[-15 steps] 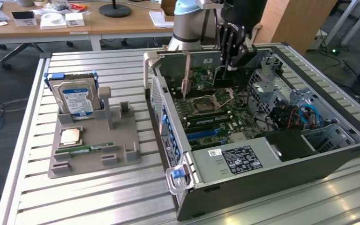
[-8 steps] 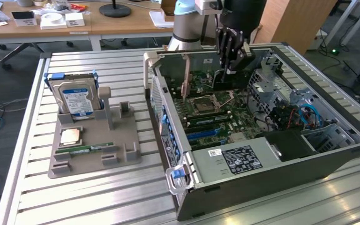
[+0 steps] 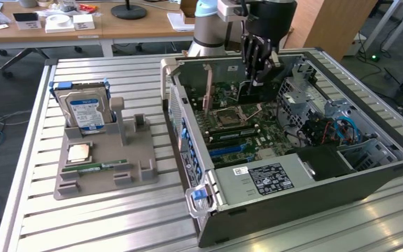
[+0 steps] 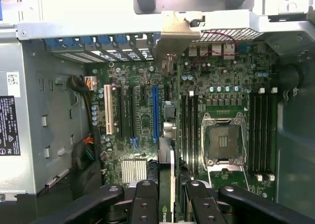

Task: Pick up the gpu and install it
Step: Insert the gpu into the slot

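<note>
My gripper (image 3: 259,71) hangs inside the open computer case (image 3: 369,173), over the rear part of the motherboard (image 3: 240,128). It is shut on the gpu (image 3: 256,92), whose dark body hangs below the fingers. In the wrist view the gpu (image 4: 167,179) stands edge-on between the black fingers (image 4: 145,199), and the gripper (image 4: 170,200) clamps it from both sides. Its silvery bracket (image 4: 178,31) reaches the case's rear slot wall. The card's lower edge hovers well above the blue expansion slot (image 4: 155,111) and the slots beside it.
On the slatted table a grey holder (image 3: 103,163) carries a blue-labelled hard drive (image 3: 86,107), a CPU (image 3: 80,153) and a green RAM stick (image 3: 100,167). The empty CPU socket (image 4: 222,140), RAM slots (image 4: 261,130) and the drive cage (image 3: 306,100) flank the gripper.
</note>
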`<state>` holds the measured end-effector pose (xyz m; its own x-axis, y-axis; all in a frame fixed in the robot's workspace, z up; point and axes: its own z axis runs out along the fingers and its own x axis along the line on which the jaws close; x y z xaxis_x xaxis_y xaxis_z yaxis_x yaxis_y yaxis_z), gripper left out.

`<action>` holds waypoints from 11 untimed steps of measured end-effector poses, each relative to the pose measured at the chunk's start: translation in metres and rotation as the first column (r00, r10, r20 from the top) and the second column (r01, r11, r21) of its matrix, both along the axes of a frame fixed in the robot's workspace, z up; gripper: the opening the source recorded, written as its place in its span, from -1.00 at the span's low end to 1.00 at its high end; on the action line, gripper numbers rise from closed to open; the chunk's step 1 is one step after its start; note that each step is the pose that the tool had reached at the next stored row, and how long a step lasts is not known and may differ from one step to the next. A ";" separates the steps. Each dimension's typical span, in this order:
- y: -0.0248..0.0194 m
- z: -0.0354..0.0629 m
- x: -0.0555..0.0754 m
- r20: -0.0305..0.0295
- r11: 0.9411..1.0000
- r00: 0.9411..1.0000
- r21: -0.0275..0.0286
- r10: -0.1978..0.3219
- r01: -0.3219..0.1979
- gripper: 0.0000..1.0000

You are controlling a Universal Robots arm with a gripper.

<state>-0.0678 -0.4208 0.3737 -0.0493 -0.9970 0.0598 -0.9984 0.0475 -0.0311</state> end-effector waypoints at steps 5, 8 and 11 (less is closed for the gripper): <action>-0.0034 -0.0026 0.000 0.000 1.000 1.000 0.001 0.000 0.000 -0.47; -0.0045 -0.0048 0.000 0.001 1.000 1.000 0.005 0.000 0.000 -0.47; -0.0045 -0.0051 0.000 0.001 1.000 1.000 0.006 0.000 0.000 -0.47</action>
